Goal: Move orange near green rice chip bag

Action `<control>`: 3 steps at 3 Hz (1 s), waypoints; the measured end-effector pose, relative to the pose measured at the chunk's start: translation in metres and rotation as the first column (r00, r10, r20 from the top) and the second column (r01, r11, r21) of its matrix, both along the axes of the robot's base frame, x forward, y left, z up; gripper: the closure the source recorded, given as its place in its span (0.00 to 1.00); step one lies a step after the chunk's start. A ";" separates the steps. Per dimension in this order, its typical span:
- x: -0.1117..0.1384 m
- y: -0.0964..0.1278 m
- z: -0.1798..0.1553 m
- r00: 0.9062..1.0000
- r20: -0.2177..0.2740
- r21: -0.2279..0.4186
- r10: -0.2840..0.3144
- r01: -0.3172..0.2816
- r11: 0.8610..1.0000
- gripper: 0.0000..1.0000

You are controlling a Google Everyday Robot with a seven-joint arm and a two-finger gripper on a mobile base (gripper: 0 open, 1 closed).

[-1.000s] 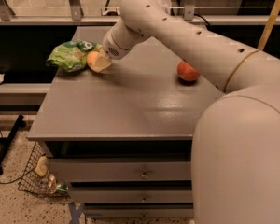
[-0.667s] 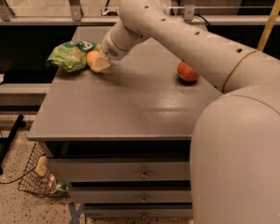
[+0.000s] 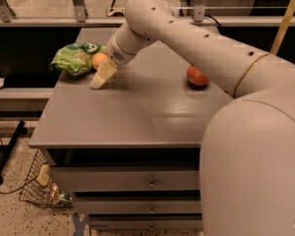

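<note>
The orange (image 3: pixel 98 60) rests on the grey table (image 3: pixel 137 112) at its far left, touching the right edge of the crumpled green rice chip bag (image 3: pixel 74 58). My gripper (image 3: pixel 101 77) is just in front of and slightly right of the orange, low over the table. It is open and holds nothing, and its cream fingers (image 3: pixel 104 73) point down and to the left. My arm reaches in from the right across the table.
A red apple (image 3: pixel 197 76) lies on the table at the right, partly behind my arm. Drawers sit under the tabletop. A wire basket (image 3: pixel 42 186) stands on the floor at the lower left. A railing runs behind the table.
My gripper has opened wider by the orange. The orange stays beside the bag.
</note>
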State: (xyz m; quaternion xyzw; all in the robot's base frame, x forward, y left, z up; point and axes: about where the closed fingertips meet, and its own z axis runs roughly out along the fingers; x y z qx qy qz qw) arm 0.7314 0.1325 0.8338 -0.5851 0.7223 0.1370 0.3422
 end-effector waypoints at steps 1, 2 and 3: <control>-0.020 -0.007 0.026 0.999 0.044 -0.008 0.001 0.000 1.000 0.00; -0.044 -0.025 0.061 0.993 0.117 -0.001 -0.021 0.021 1.000 0.00; -0.069 -0.061 0.098 0.978 0.193 0.049 -0.082 0.074 0.996 0.00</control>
